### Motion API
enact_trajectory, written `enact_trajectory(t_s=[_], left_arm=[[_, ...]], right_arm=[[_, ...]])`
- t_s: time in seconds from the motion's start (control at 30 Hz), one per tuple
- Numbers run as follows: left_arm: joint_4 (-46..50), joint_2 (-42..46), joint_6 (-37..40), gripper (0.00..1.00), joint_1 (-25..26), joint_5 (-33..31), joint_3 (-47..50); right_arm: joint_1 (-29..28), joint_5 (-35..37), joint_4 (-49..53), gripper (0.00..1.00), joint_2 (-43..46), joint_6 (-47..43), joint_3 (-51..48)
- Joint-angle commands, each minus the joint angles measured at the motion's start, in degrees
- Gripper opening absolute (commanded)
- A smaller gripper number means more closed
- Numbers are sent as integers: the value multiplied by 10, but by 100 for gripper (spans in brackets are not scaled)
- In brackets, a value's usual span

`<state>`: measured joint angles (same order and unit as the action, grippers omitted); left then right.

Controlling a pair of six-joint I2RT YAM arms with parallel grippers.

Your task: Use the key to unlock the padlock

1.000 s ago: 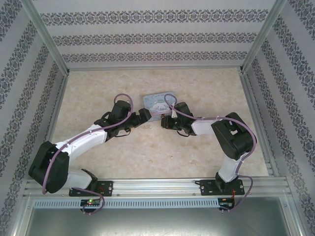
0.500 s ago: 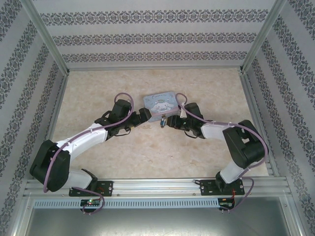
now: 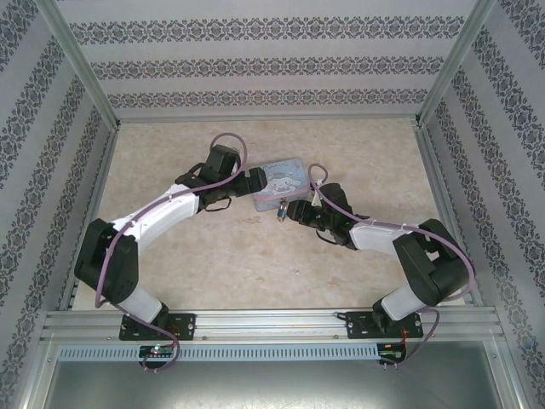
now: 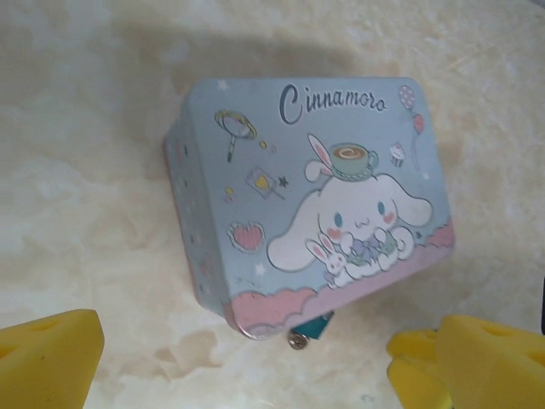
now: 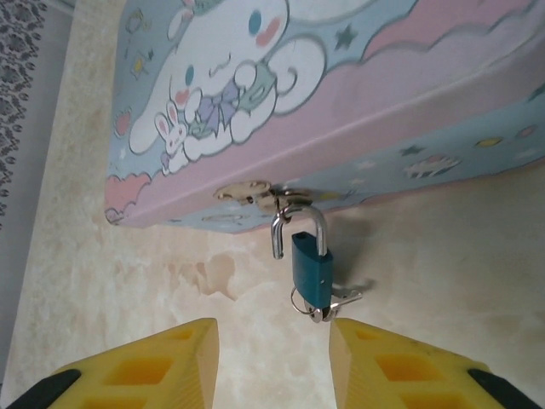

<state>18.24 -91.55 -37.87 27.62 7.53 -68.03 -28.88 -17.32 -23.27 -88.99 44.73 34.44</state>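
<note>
Beige marbled tabletop (image 3: 366, 145) here, and sitting on it near the middle is the pastel-blue cartoon tin box (image 3: 281, 181), a small padlock (image 5: 312, 271) hanging at its front edge.

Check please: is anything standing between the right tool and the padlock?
Nothing visible does. In the right wrist view the right tool is open, and only bare table lies between it and the padlock. The padlock hangs from the latch of the tin box, with the key in it.
</note>
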Motion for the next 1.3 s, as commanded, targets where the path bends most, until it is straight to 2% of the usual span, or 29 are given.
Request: enact_trajectory(t_s=[0.0,0.2,0.57,0.9,1.27], left_arm=[[83,-32,82,100,-5,-41,-46],[110,-77,118,100,-8,-47,-91],[117,-132,126,100,-9,-39,-121],[117,-153,119,100,-9,-35,-129],[115,-157,116,100,-9,-29,-129]], right_arm=[[-13,44,-32,39,-31,10,11],[-20,62,-78,38,-74,5,13],[-21,56,-104,36,-109,10,30],[-25,39,-113,33,-135,15,41],[-32,35,-121,35,-143,14,29]])
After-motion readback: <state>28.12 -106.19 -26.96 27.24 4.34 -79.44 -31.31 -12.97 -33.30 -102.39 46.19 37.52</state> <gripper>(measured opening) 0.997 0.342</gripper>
